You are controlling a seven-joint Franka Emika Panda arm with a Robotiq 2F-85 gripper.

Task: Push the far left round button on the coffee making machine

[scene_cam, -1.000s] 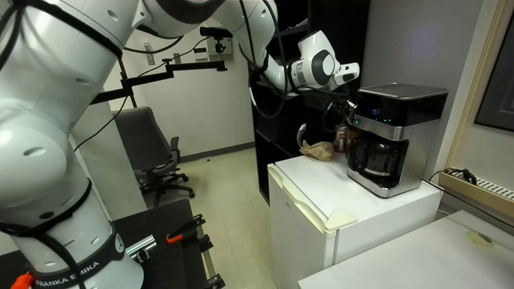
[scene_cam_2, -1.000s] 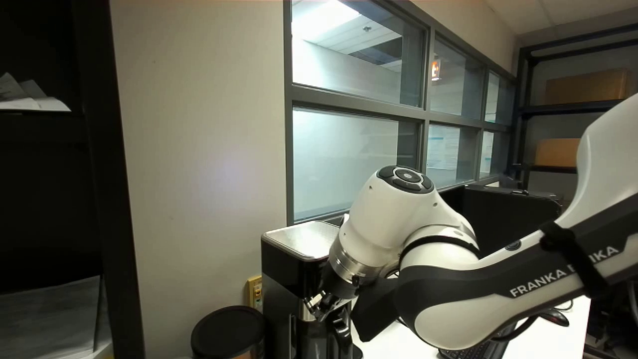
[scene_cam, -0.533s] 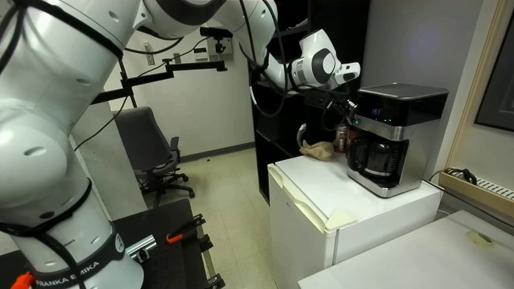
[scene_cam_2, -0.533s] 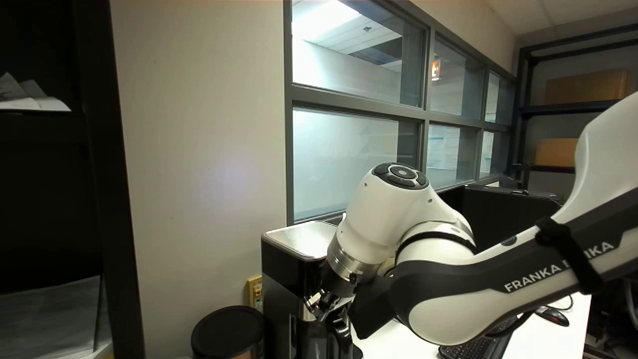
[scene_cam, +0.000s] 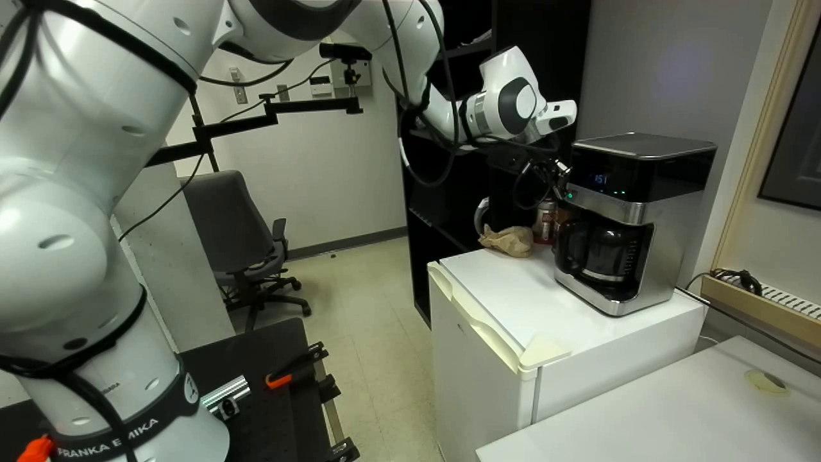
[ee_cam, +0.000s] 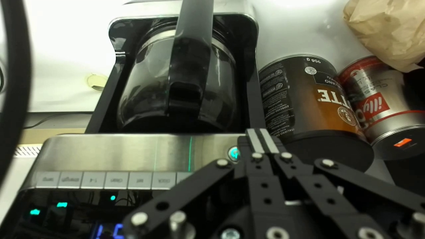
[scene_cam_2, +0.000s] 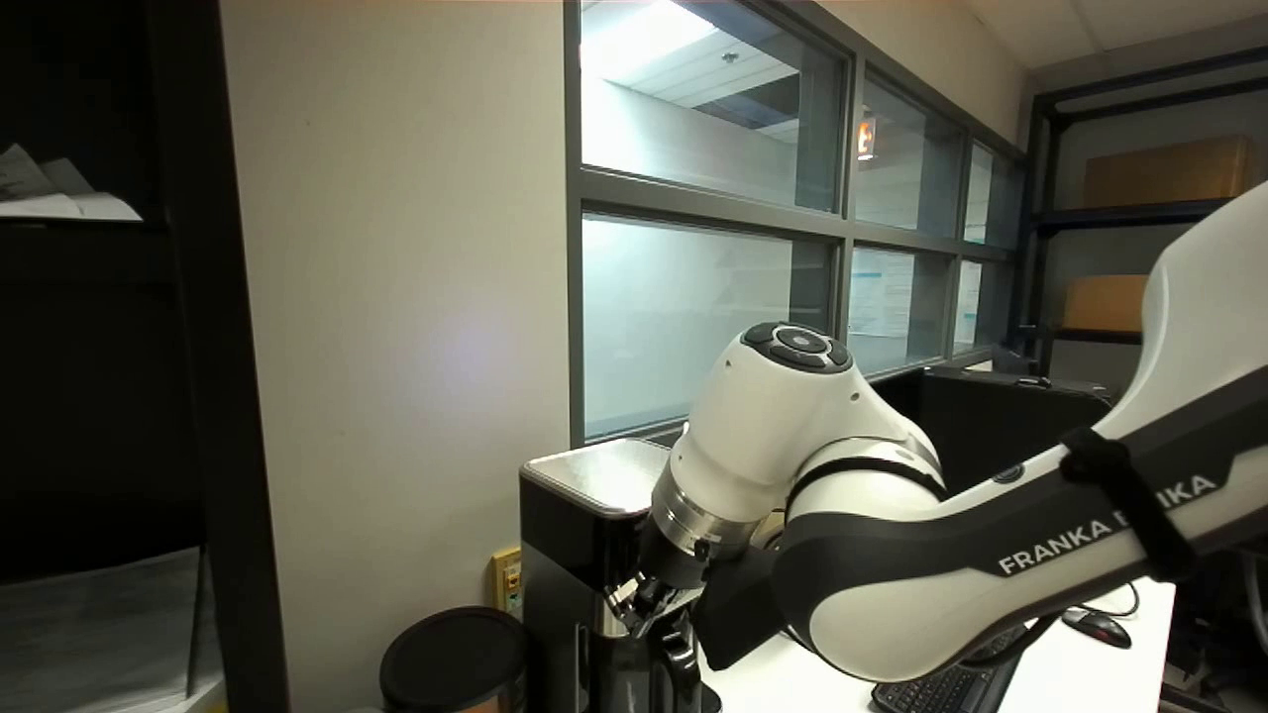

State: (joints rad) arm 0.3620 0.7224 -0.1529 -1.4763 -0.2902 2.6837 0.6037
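On the white mini fridge (scene_cam: 482, 369) stands the drip coffee maker (scene_cam: 664, 226); just beside its lit round button (ee_cam: 233, 153) is the pincer (ee_cam: 262, 141), clenched, fingertips (ee_cam: 255, 141) together. Whether they touch the button cannot be told.

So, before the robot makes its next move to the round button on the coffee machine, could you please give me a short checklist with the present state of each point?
1. Coffee machine powered: display and round button are lit; ok.
2. Gripper shut for pressing: fingers together; ok.
3. Button fully visible in the wrist view: the gripper hides part of its edge; not ok.
4. Fingers on the button: they appear beside it, depth unclear; cannot tell.
5. Carafe inside the machine's lower half: ok.
6. Gripper free of the black-lidded can: they overlap in the wrist view; cannot tell.
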